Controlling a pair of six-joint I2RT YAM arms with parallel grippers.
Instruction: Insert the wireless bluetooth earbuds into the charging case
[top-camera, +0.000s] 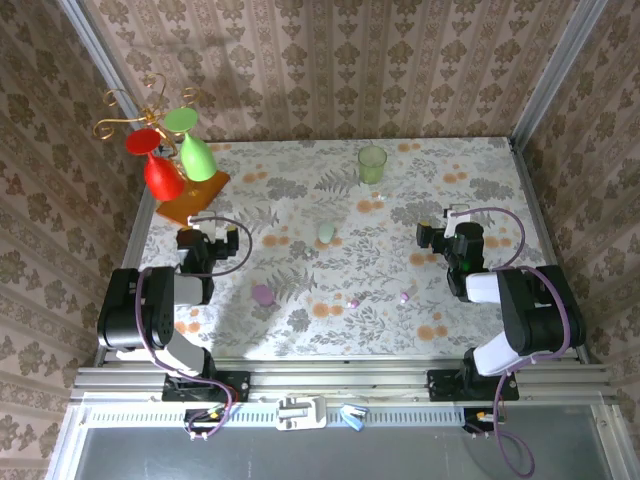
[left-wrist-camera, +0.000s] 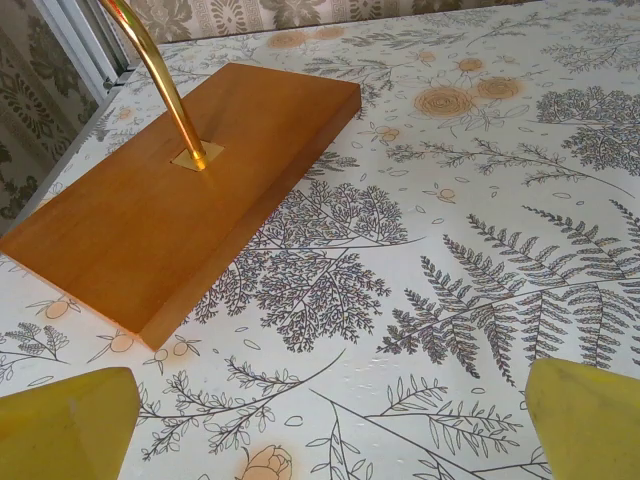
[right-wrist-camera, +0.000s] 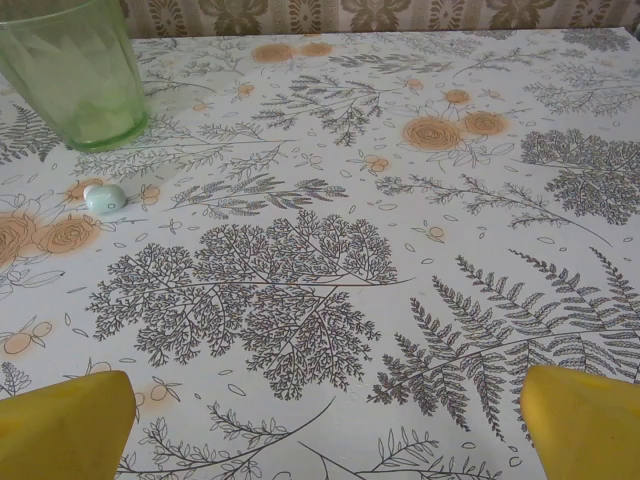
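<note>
Nearest the lens in both wrist views sit our yellow fingertips (left-wrist-camera: 62, 425), spread to the frame's corners with bare table (left-wrist-camera: 480, 150) between them. The left gripper (left-wrist-camera: 322, 435) and the right gripper (right-wrist-camera: 325, 435) both have their jaws released and carry nothing.

From above, the first earbud (top-camera: 352, 302) and the second earbud (top-camera: 405, 296) lie apart on the near half of the table, between the arms, the second closer to the right arm. The pinkish-purple charging case (top-camera: 263, 294) lies to their left, near the left arm; we cannot tell whether its lid is up. A mint case (right-wrist-camera: 105, 197) rests near the green glass (right-wrist-camera: 75, 70), and the left wrist faces the wooden stand base (left-wrist-camera: 180, 200).

We judge the first pick is not yet begun. To do it well, we should swing the right gripper toward the second earbud, descend straight over it with jaws narrowed, and close gently so the tiny bud neither skids nor pops free.
</note>
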